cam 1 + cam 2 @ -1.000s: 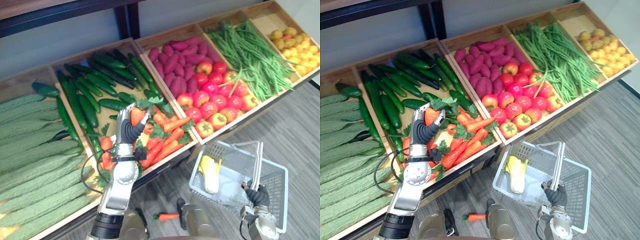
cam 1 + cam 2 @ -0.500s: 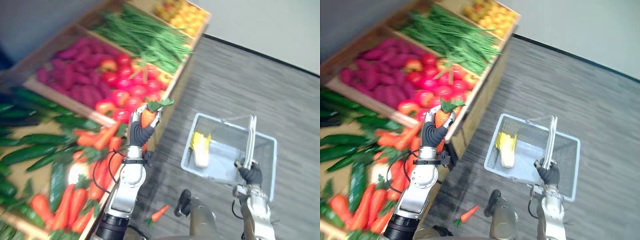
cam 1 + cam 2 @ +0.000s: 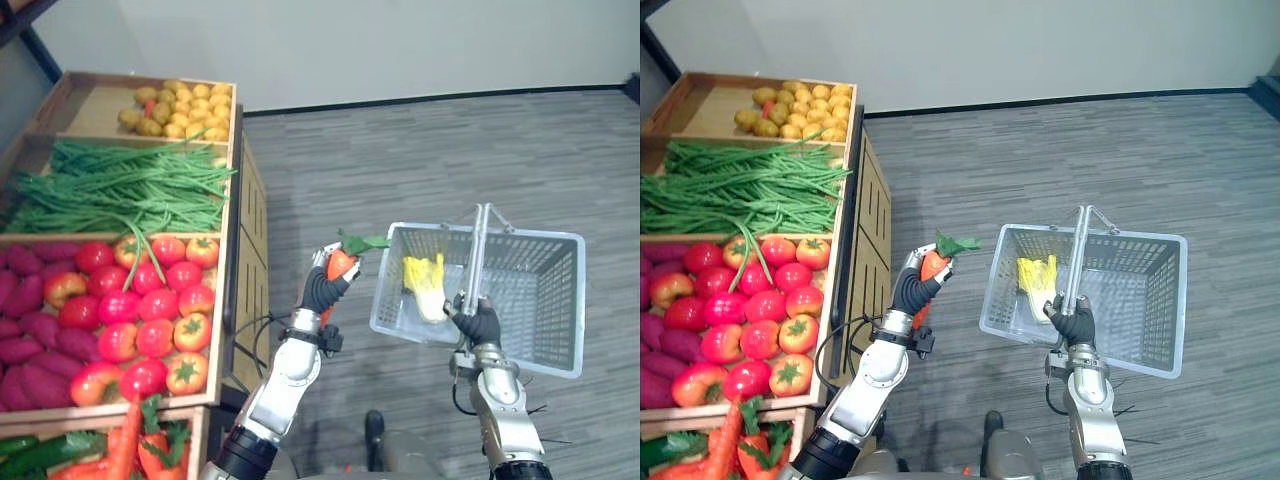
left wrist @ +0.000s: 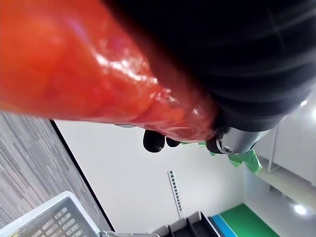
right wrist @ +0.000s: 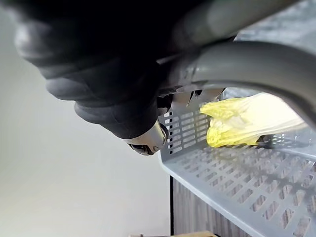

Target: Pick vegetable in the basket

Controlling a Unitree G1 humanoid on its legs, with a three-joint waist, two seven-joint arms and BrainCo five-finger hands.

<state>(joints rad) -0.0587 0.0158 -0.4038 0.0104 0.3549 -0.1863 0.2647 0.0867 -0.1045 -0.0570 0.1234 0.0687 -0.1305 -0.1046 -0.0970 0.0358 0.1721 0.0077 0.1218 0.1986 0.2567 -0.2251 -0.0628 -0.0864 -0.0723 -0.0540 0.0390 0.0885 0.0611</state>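
Left hand up in the air, fingers curled tight round the carrot, leafy top poking out past the fingertips toward the basket. Close up in the wrist view it's all glossy orange against the palm, so the grip looks solid. Just beyond those leaves sits the basket's near wall, close but not touching, and the carrot is not over the rim yet.

Further out, the right hand is clamped on the handle, holding the basket off the floor. A yellow cabbage lies inside against the near wall. Back behind the left hand, the produce stand with its tomatoes.

So this reads as the carry, pick done, drop to come. Next call: reach across the rim, short of the handle, then let the fingers go beside that cabbage.
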